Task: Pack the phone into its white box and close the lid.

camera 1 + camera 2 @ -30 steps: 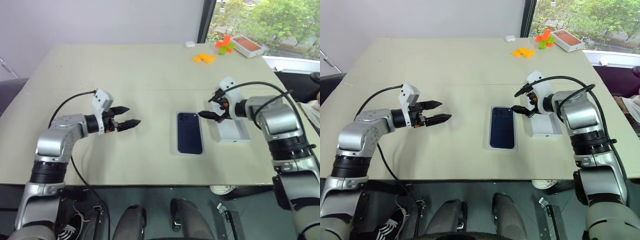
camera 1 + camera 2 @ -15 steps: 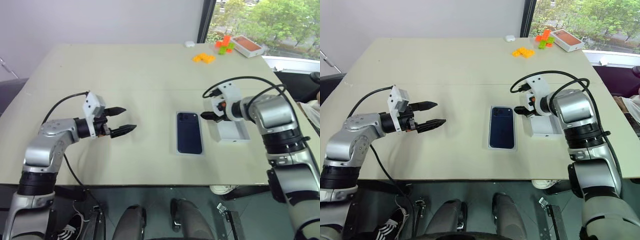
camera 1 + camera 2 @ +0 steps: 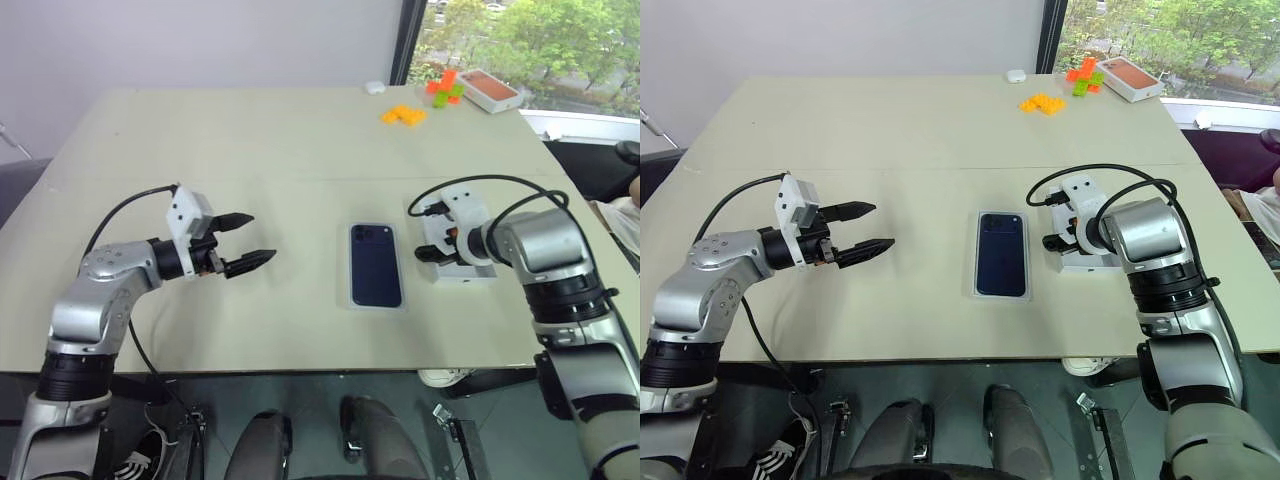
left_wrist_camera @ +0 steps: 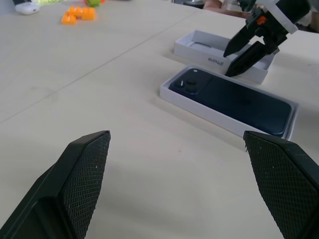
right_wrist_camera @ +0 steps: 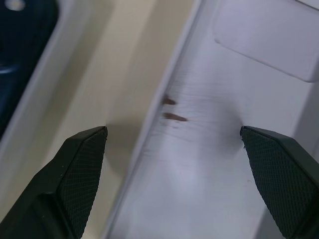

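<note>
Both grippers are spread wide and hold nothing, and up close the right gripper [image 4: 249, 47] points down over the lid's [image 4: 199, 46] left wall, beside the phone [image 3: 375, 265] in its white box [image 4: 169, 92].

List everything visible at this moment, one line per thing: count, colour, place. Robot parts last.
table: one, beige, under everything.
phone: one, dark navy, lying in the white box, back up.
white box: one, white, table centre.
lid: one, white, open side up, right of the white box, under the right tool.
toy bricks: small pile, orange, far side; more orange and green ones beyond.
orange-topped box: one, far right corner.
small white object: one, far edge.
left tool: black fingers open, above bare table.
right tool: black fingers open, pointing down at the lid's left wall.
</note>
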Robot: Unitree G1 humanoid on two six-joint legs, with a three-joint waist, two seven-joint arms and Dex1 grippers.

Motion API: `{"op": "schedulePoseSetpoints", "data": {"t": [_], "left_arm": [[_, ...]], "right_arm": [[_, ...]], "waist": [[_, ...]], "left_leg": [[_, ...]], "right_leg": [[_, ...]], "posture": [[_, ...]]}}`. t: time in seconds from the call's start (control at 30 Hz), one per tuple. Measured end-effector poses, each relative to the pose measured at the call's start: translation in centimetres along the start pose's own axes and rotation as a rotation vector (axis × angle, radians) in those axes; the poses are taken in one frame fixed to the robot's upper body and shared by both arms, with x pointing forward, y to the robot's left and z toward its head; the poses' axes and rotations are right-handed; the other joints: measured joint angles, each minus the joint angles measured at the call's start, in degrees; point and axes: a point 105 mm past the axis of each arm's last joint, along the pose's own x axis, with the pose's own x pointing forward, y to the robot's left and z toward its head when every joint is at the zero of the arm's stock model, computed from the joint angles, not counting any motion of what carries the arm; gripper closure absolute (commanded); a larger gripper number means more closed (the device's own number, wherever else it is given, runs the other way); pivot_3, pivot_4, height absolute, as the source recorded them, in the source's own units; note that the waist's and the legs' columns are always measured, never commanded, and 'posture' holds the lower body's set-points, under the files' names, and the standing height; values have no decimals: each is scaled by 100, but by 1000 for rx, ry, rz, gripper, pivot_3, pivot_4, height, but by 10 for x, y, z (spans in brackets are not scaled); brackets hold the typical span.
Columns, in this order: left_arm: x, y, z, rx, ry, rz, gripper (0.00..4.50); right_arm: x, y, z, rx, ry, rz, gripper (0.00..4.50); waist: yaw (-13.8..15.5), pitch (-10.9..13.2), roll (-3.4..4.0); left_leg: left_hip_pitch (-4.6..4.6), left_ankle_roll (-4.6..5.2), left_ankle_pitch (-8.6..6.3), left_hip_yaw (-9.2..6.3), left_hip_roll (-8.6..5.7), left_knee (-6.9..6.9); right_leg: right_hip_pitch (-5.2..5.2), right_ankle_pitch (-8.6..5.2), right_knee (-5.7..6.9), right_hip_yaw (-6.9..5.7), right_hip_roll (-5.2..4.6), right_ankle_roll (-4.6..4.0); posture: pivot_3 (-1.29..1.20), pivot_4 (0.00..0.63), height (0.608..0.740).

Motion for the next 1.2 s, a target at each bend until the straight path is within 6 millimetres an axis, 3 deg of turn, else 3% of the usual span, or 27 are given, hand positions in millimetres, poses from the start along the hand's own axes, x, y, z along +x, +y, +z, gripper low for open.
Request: {"op": "schedulePoseSetpoints", "data": {"t": [0.27, 0.3, 0.37, 0.6, 1.2], "left_arm": [[-3, -15, 2, 55, -30, -58, 0], [-2, -16, 3, 60, -33, -59, 0], [-2, -16, 4, 71, -40, -60, 0], [-1, -16, 4, 66, -48, -54, 0], [-1, -16, 5, 64, -49, -48, 0]], "right_arm": [[0, 1, -2, 35, 15, -28, 29], [0, 1, -2, 35, 15, -28, 263], [-1, 1, -2, 45, 15, -31, 798], [0, 4, -1, 77, 22, -27, 4438], [-1, 3, -1, 85, 23, -42, 4438]], "waist": [[12, 0, 0], [10, 0, 0], [9, 0, 0], [-7, 0, 0], [-5, 0, 0]], "left_leg": [[-2, 0, 0, 0, 0, 1], [-1, 0, 0, 1, 0, 1], [-1, 0, 0, 1, 0, 1], [0, 0, 0, 1, 0, 1], [0, 0, 0, 1, 0, 1]], "right_leg": [[0, 0, -2, 0, 0, 0], [0, 0, -2, 0, 0, 0], [0, 0, -2, 0, 1, 0], [1, 0, -1, 0, 2, 0], [1, 0, -1, 0, 3, 0]], "posture": [[0, 150, 740], [0, 150, 740], [0, 150, 740], [0, 150, 740], [0, 150, 740]]}}
